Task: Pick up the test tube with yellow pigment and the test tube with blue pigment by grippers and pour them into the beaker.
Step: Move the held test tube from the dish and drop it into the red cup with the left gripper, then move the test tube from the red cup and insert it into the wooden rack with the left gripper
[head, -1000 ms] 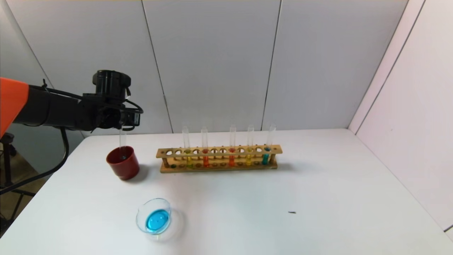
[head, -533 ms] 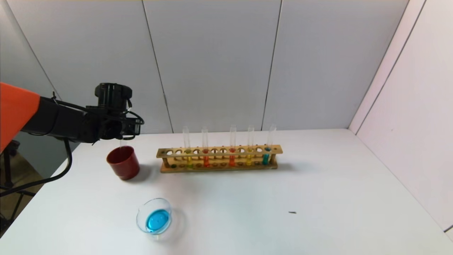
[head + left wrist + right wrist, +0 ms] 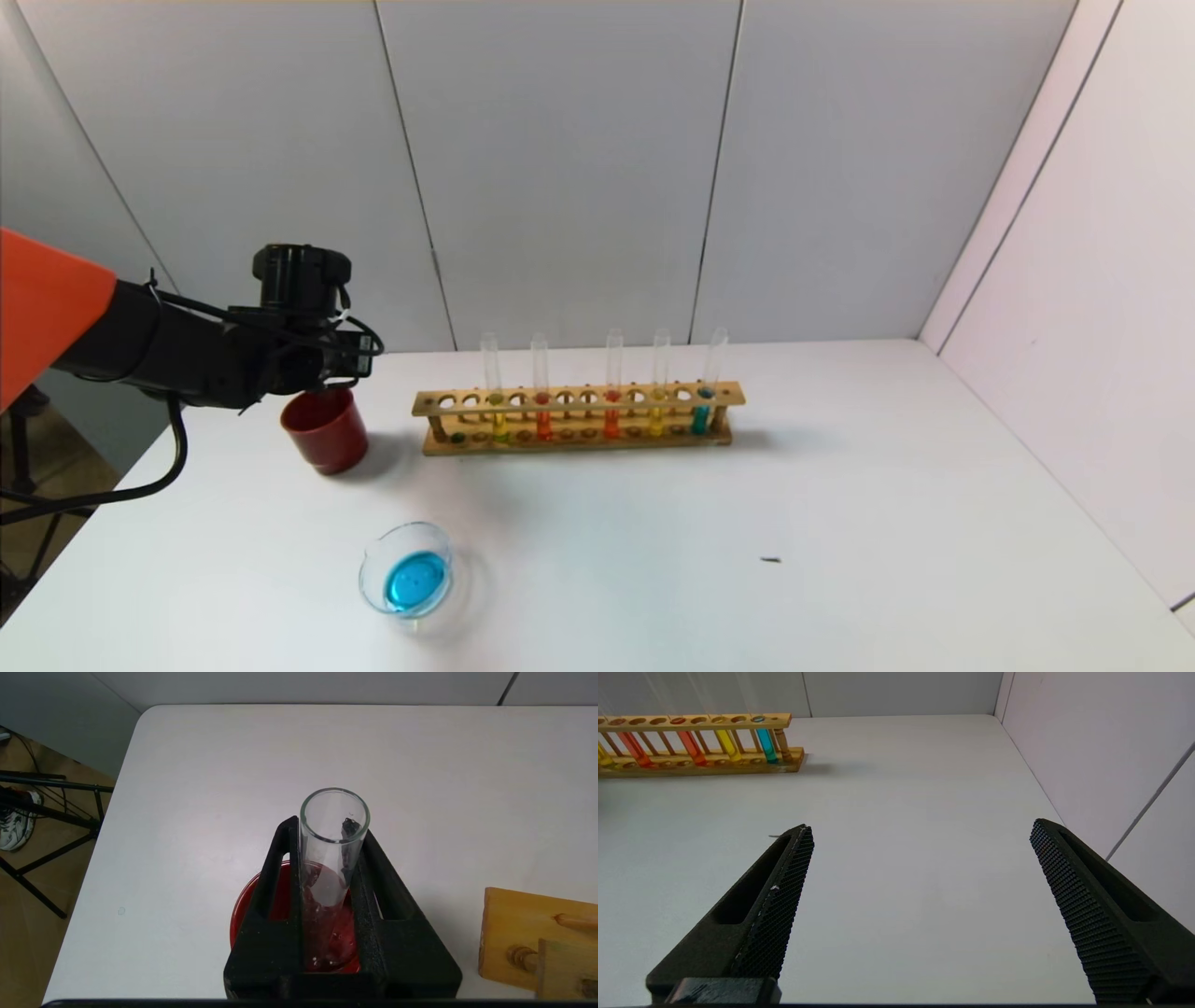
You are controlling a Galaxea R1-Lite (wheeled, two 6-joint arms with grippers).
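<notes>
My left gripper [image 3: 322, 385] is shut on an empty clear test tube [image 3: 327, 858] and holds it upright, with its lower end inside the red cup [image 3: 327, 434]. In the left wrist view the gripper [image 3: 332, 828] clamps the tube just below its rim. The test tube with yellow pigment [image 3: 498, 425] stands near the left end of the wooden rack [image 3: 579, 399]. A tube with bright cyan-blue liquid is in the rack. The beaker [image 3: 411, 528] at the front left holds cyan-blue liquid. My right gripper [image 3: 922, 826] hangs open and empty over bare table, out of the head view.
The rack also holds an orange, a red-orange and a golden-yellow [image 3: 657, 422] tube. The red cup shows under the left fingers [image 3: 241, 905]. A small dark speck [image 3: 770, 560] lies at the front right. Walls close off the back and right.
My left gripper has come down with the empty tube, which has sunk deeper into the red cup. The rest has not moved.
</notes>
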